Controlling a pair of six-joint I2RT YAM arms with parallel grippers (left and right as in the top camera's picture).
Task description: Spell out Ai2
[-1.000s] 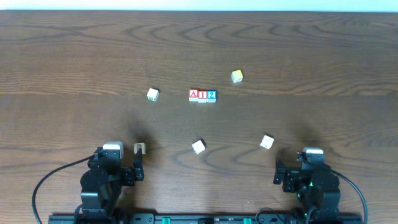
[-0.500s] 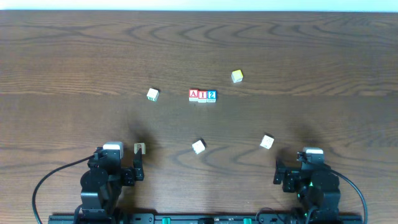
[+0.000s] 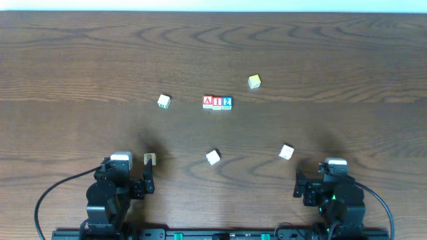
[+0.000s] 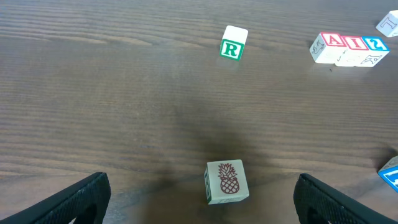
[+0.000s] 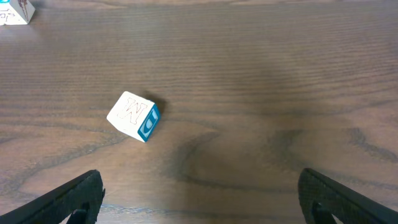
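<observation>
A-I-2 row, three blocks touching side by side, stands on the bench. Well nearer the robot than the row, left hand and right hand hold their fingers wide apart, gripping nothing. Pineapple block lies nearer-left of the row, W block nearer-right.

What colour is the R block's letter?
Green; the R block shows best in the left wrist view.

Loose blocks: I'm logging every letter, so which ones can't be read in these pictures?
Yellow block: overhead view, its faces are too small to read.
Blue-edged block: left wrist view, cut off by the right edge.
Corner block: right wrist view, cut off by the top-left corner, so its print can't be read.
</observation>
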